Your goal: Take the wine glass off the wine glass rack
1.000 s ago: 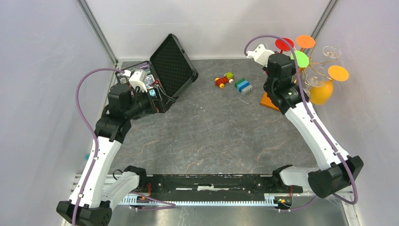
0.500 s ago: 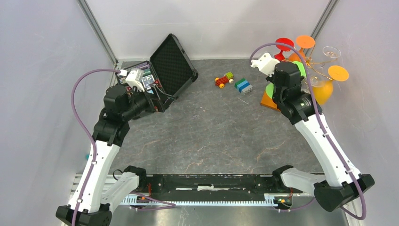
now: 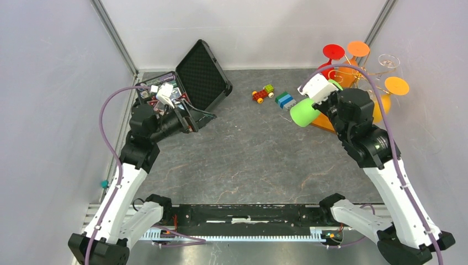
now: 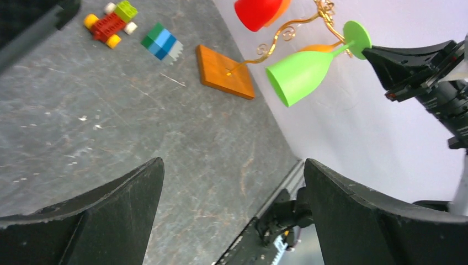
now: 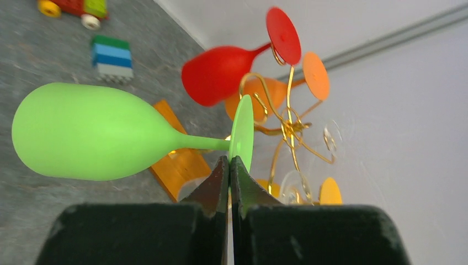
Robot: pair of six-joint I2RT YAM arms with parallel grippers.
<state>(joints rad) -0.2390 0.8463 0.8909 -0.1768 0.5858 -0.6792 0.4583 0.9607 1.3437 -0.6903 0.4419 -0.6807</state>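
The green wine glass [image 3: 302,112] lies nearly level in the air, bowl pointing left. My right gripper [image 3: 331,91] is shut on the rim of its round foot; the wrist view shows the jaws pinched together on the green disc [image 5: 241,130]. Just behind the foot stands the wine glass rack [image 3: 364,72], gold wire arms on an orange wooden base [image 4: 225,72]. Whether the foot touches the wire I cannot tell. Red [image 3: 333,52], orange [image 3: 359,48] and clear [image 3: 389,59] glasses hang on the rack. My left gripper [image 4: 232,165] is open and holds nothing, over by the black case.
An open black hinged case [image 3: 201,74] stands at the back left, close to the left arm. A small toy car [image 3: 263,93] and a blue-green brick block [image 3: 285,100] lie left of the rack. Grey walls close in on both sides and behind.
My right arm has drawn back toward me and to the left, bringing the green glass out from among the rack's arms and tipping it sideways. The left arm has shifted slightly.
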